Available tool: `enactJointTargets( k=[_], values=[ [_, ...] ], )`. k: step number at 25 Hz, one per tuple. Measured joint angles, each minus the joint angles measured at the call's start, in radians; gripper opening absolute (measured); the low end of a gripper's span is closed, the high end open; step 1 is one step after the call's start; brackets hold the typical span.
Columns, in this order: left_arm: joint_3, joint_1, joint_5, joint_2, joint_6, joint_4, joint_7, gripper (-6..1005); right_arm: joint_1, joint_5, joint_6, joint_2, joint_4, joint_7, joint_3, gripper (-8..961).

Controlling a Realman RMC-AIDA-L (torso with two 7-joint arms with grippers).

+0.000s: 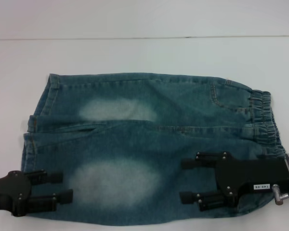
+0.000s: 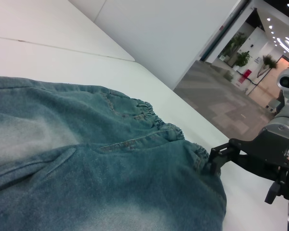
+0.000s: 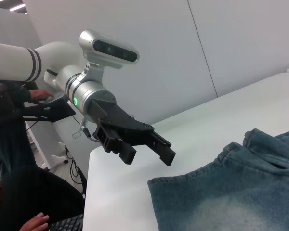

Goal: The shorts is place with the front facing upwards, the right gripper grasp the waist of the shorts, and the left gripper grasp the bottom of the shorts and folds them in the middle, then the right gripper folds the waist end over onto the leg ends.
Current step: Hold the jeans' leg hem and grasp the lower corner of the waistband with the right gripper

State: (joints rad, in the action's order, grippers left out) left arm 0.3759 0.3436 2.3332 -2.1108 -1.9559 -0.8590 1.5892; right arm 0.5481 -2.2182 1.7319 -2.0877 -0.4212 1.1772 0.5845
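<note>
The shorts [image 1: 149,134] lie flat on the white table [image 1: 135,53], two pale patches facing up. The gathered waist [image 1: 262,115] is at the right and the leg ends [image 1: 36,130] at the left. My right gripper [image 1: 182,180] hovers open over the near leg just inside the waist, fingers pointing left. Over the near leg's hem my left gripper [image 1: 66,186] is open, fingers pointing right. The left wrist view shows the shorts [image 2: 111,168], the waist [image 2: 159,125] and the right gripper [image 2: 242,182] by the waist's near corner. The right wrist view shows the left gripper [image 3: 149,158] open beside the hem [image 3: 192,173].
A seam line [image 1: 135,38] crosses the table behind the shorts. The near edge of the shorts lies close to the table's front edge. People and a keyboard [image 3: 62,224] are beyond the table's front edge.
</note>
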Motion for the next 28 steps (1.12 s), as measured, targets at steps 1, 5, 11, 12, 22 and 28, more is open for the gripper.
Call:
enactJointTargets(
  k=[1, 5, 11, 12, 22, 28],
  values=[
    [0.000, 0.000, 0.000, 0.000, 0.000, 0.000, 0.000, 796, 0.000, 0.000, 0.000, 0.000, 0.001, 0.000, 0.000, 897],
    [0.000, 0.000, 0.000, -0.001, 0.000, 0.000, 0.001, 795, -0.001, 0.000, 0.000, 0.000, -0.002, 0.002, 0.008, 896],
    [0.000, 0.000, 0.000, -0.001, 0.000, 0.000, 0.002, 796, 0.000, 0.000, 0.005, 0.000, -0.002, 0.005, 0.009, 894],
    [0.000, 0.000, 0.000, -0.001, 0.000, 0.001, 0.002, 797, 0.001, 0.000, 0.005, 0.000, -0.002, 0.005, 0.009, 893],
    [-0.002, 0.003, 0.000, 0.005, -0.005, -0.014, 0.055, 796, -0.003, 0.002, 0.057, 0.006, -0.031, 0.010, 0.009, 890],
    [-0.005, -0.018, 0.022, 0.000, -0.080, -0.203, 0.214, 795, -0.011, -0.001, 0.058, 0.014, -0.032, 0.010, 0.008, 889]
  ],
)
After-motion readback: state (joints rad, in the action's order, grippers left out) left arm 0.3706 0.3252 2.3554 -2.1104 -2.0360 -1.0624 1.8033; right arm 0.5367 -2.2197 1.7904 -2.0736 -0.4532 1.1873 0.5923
